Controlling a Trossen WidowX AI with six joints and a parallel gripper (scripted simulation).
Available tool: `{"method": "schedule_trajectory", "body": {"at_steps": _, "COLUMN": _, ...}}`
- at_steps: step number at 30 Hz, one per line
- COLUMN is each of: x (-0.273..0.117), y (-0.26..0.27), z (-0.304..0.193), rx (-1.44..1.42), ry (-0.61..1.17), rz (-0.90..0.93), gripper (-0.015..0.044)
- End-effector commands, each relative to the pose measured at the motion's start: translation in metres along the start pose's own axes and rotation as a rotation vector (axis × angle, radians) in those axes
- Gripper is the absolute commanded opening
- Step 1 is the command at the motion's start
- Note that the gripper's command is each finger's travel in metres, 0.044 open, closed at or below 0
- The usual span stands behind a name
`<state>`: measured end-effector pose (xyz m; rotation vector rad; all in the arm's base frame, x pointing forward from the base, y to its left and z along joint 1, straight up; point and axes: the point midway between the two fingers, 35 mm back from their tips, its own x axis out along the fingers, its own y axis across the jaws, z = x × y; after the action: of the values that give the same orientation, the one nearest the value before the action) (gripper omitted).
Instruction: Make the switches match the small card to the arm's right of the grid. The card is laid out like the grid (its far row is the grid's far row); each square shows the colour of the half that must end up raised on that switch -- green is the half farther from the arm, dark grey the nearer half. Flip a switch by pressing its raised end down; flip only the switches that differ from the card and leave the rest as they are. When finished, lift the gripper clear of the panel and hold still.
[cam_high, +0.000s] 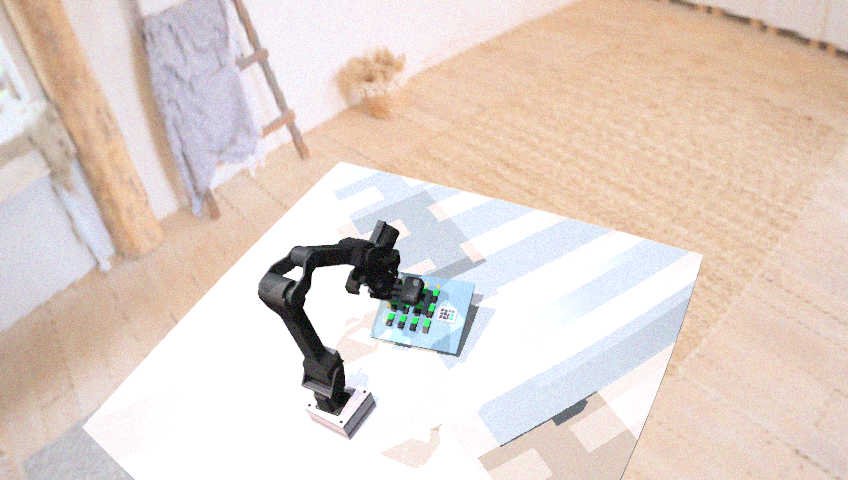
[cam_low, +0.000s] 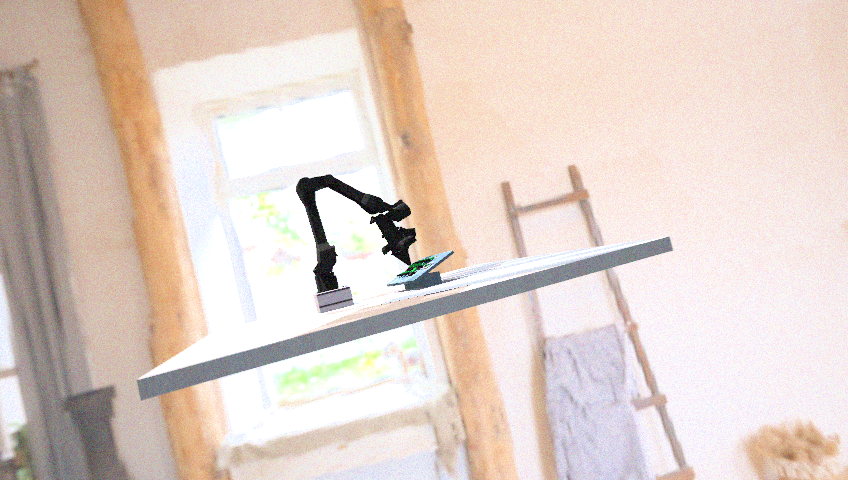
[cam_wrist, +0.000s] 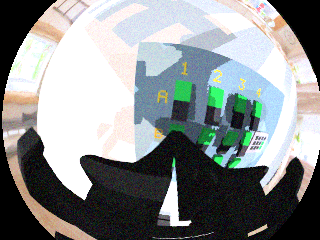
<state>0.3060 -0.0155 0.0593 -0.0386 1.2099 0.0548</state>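
A tilted blue panel carries a grid of green and dark grey rocker switches. In the wrist view, row A shows switch A1, switch A2, switch A3 and switch A4, green half far. The small white card shows mostly dark squares, with some green toward its right side. My gripper is shut and empty. Its tip is at or just above switch B1; contact cannot be told. The fingers hide B1's near half and much of the lower rows.
The panel stands on a dark block on the white table. The arm's base is on the panel's near side. Patchy shadows cross the table and panel.
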Motion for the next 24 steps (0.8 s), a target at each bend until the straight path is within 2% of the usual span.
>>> {"method": "schedule_trajectory", "body": {"at_steps": 1, "x": 0.0010, "y": -0.0005, "z": -0.0003, "rx": 0.004, "ry": 0.001, "rz": -0.004, "gripper": 0.0000}}
{"method": "schedule_trajectory", "body": {"at_steps": 24, "x": 0.0041, "y": -0.0005, "z": -0.0003, "rx": 0.004, "ry": 0.001, "rz": -0.004, "gripper": 0.0000}}
